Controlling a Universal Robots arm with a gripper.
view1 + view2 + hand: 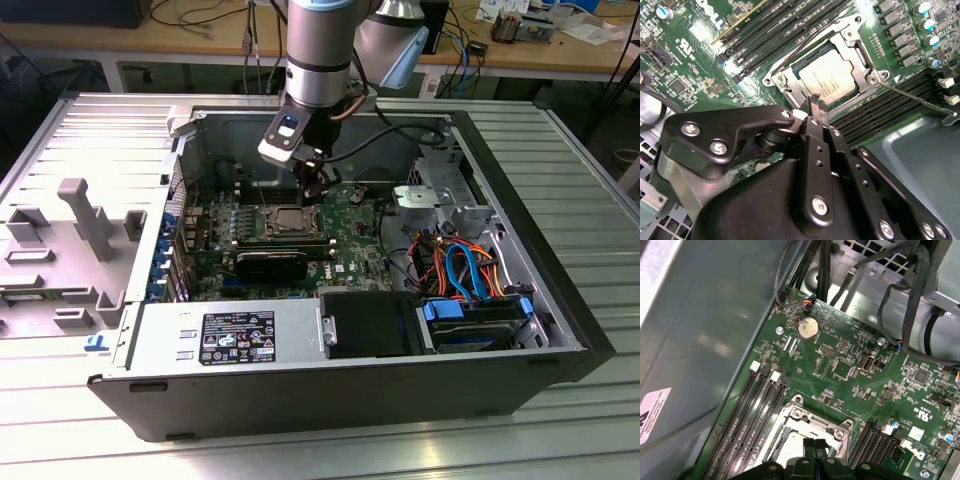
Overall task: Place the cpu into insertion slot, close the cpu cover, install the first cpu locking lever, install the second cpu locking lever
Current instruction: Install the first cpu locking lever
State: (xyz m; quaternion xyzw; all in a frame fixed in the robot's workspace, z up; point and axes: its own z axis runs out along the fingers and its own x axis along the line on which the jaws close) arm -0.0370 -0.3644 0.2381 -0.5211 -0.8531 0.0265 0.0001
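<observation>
**Gripper** point(816, 102): the two narrow fingers are seen pressed together with nothing between them. The tips are poised just beside the far edge of the insertion slot point(777, 80).

**Task item:** the cpu point(832, 79) is found seated inside the insertion slot. Its grey metal top shows through the window of the cpu cover point(855, 50), which is laid flat over it. The chip is judged light, rigid and smooth-topped, with a delicate underside, and would be taken by its edges only.

**Lever:** a locking lever point(920, 101), a thin wire rod, is seen running out from one corner of the insertion slot across the memory slots point(875, 112). It is judged springy and best engaged near its free end. Whether it is latched cannot be confirmed.

**Surface:** around the insertion slot the green motherboard point(840, 365) is crowded with small parts, so little margin is allowed.

**Room:** beyond the insertion slot, the open computer case point(350, 400) is laid on a ribbed metal table point(560, 430), with wooden benches point(150, 38) behind.
</observation>
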